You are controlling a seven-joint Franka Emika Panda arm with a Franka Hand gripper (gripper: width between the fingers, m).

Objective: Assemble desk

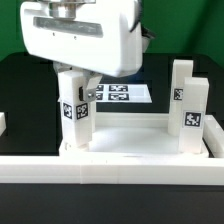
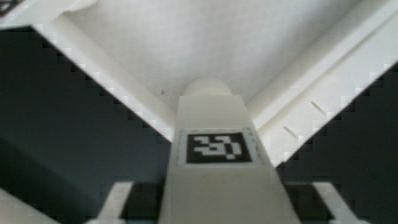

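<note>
My gripper (image 1: 78, 95) hangs over the near corner of the white rimmed tabletop (image 1: 135, 138) at the exterior view's left. It is shut on an upright white leg block (image 1: 74, 115) with black-and-white tags. The leg's foot is at that corner; I cannot tell whether it is seated. In the wrist view the same leg (image 2: 221, 120) fills the middle, one finger (image 2: 118, 200) on each side of it, the tabletop (image 2: 196, 40) beyond. Two more legs stand upright on the right side of the tabletop, one near (image 1: 192, 108) and one farther back (image 1: 180, 80).
The marker board (image 1: 122, 93) lies flat on the black table behind the tabletop. A long white border bar (image 1: 110, 166) runs across the front, with another piece at the exterior view's far left edge (image 1: 3, 122).
</note>
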